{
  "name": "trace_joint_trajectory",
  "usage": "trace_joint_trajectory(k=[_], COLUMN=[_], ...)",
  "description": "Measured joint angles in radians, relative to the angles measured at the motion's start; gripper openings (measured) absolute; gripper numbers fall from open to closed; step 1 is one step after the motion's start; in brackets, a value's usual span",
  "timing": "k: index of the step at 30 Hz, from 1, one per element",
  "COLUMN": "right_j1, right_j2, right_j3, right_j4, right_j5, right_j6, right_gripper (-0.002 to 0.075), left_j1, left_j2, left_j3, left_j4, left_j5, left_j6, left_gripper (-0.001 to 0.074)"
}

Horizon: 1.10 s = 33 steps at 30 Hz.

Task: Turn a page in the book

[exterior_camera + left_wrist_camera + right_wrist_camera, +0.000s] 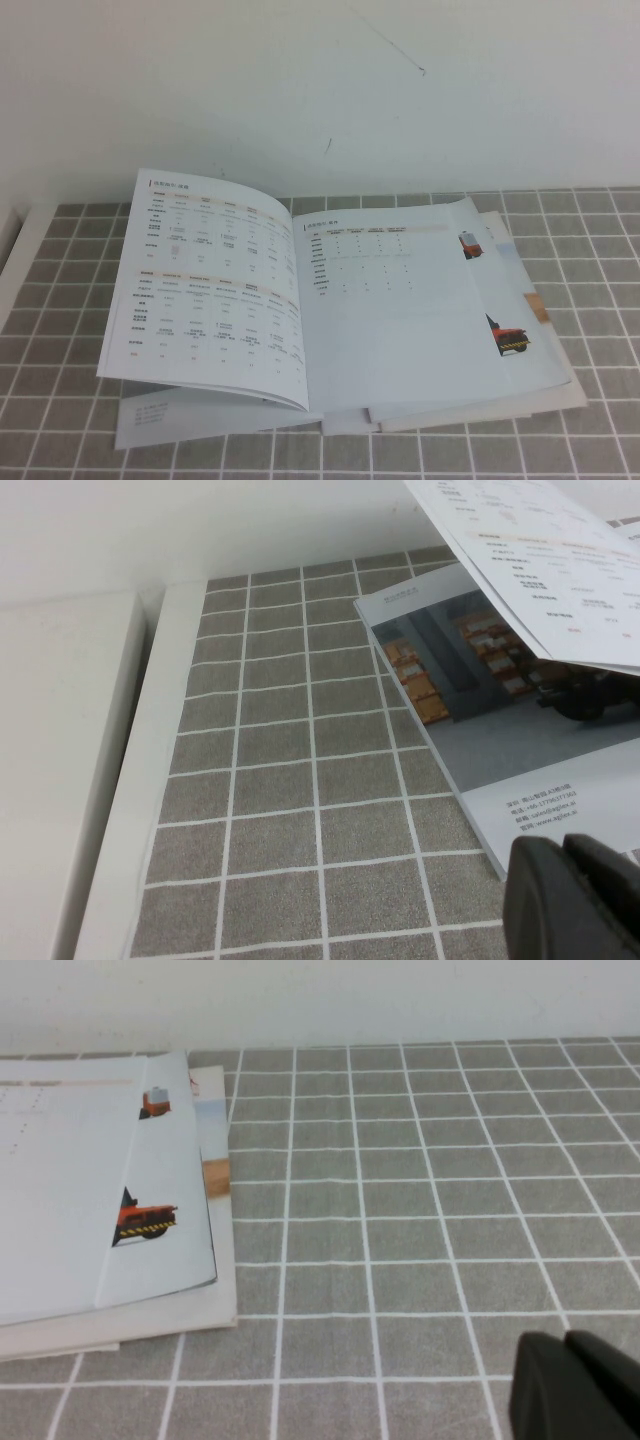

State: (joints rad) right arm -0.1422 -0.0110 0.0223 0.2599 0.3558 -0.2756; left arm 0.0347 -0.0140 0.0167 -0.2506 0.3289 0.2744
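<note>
The book lies open on the tablecloth, its pages printed with grey tables. Its left-hand page arches up off the cover beneath it. Neither arm shows in the high view. In the left wrist view, my left gripper is shut and empty, hovering by the near corner of the book's cover, with the raised page above. The right wrist view has my right gripper shut and empty over bare cloth, well to the right of the book.
Wider sheets with red vehicle pictures stick out from under the book's right page and show again as sheets in the right wrist view. A grey cloth with a white grid covers the table. A white ledge borders its left side; a white wall stands behind.
</note>
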Motion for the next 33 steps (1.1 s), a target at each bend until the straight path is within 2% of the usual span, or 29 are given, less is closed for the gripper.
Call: trace_joint_trajectory(k=[9, 13, 17, 25, 29, 33], right_j1=[0.000, 0.000, 0.000, 0.000, 0.000, 0.000], right_j2=[0.000, 0.000, 0.000, 0.000, 0.000, 0.000], right_j3=[0.000, 0.006, 0.006, 0.006, 0.006, 0.006], right_j4=[0.025, 0.040, 0.055, 0.311, 0.345, 0.347], right_j5=[0.000, -0.043, -0.178, -0.456, -0.539, -0.664], right_j6=[0.000, 0.000, 0.002, 0.060, 0.000, 0.019], right_gripper=[-0.0001, -0.0001, -0.0001, -0.0001, -0.0001, -0.0001], left_j1=[0.000, 0.000, 0.000, 0.000, 0.000, 0.000], left_j2=[0.000, 0.000, 0.000, 0.000, 0.000, 0.000], left_j3=[0.000, 0.006, 0.006, 0.006, 0.006, 0.006], left_j4=[0.000, -0.033, -0.124, -0.371, -0.450, -0.473], left_j5=[-0.004, -0.057, -0.206, -0.592, -0.682, -0.717], left_j6=[0.001, 0.001, 0.001, -0.029, -0.079, -0.103], left_gripper=[-0.0004, -0.0004, -0.0004, -0.0004, -0.0004, -0.0004])
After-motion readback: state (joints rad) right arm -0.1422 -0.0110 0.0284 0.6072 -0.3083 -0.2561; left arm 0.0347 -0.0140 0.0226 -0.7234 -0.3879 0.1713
